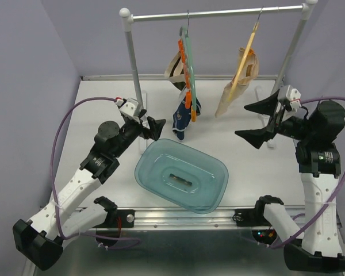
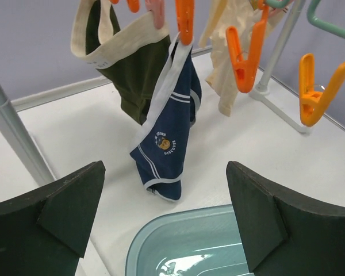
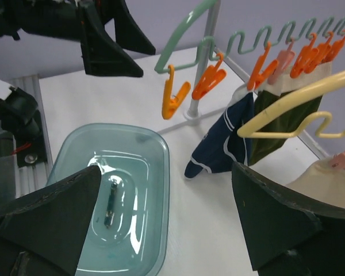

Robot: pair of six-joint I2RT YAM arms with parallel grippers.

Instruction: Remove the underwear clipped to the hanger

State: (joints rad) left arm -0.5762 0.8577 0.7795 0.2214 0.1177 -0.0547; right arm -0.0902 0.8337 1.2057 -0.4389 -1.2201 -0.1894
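Observation:
A navy brief point(image 1: 183, 118) with white trim hangs from an orange clip point(image 2: 185, 23) on the green hanger point(image 1: 186, 57); its lower end hangs free above the table. It also shows in both wrist views point(image 2: 167, 132) point(image 3: 221, 146). Behind it hangs the dark olive one with cream trim point(image 1: 174, 72) point(image 2: 135, 75) point(image 3: 282, 115). The pale beige one point(image 1: 238, 80) point(image 2: 224, 63) point(image 3: 328, 184) hangs on a yellow hanger point(image 3: 287, 106). My left gripper point(image 1: 152, 129) point(image 2: 167, 224) is open and empty, near and left of the navy brief. My right gripper point(image 1: 256, 122) point(image 3: 167, 224) is open and empty, right of the beige one.
A teal plastic basin point(image 1: 139, 172) point(image 2: 161, 241) point(image 3: 161, 149) sits on the white table in front of the rack. The rack's rail point(image 1: 218, 12) runs across the back; its left post point(image 1: 132, 57) point(image 2: 17, 144) stands beside my left gripper. Walls close in behind and at both sides.

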